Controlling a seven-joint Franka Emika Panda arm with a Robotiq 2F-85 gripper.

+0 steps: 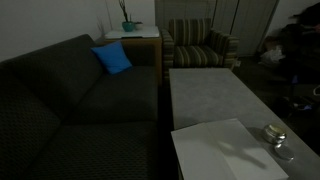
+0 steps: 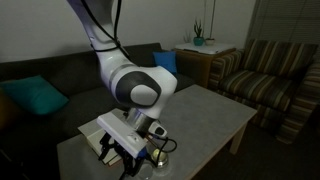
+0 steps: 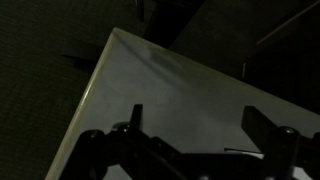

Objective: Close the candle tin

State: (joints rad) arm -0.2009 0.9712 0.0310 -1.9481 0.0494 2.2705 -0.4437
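In an exterior view the small silvery candle tin (image 1: 272,131) sits near the right edge of a white table (image 1: 215,150), with a second silvery round piece, seemingly its lid (image 1: 283,152), just in front of it. In an exterior view my gripper (image 2: 138,152) hangs low over the table, with a silvery glint of the tin (image 2: 164,149) right beside it. In the wrist view my gripper (image 3: 200,125) is open and empty over the bare pale tabletop (image 3: 170,80). The tin and lid are out of the wrist view.
A dark sofa (image 1: 70,100) with a blue cushion (image 1: 112,58) lies beside the grey coffee table (image 1: 205,95). A striped armchair (image 1: 200,45) and a side table with a plant (image 1: 130,28) stand behind. The table's edge (image 3: 90,95) runs close on the left of the wrist view.
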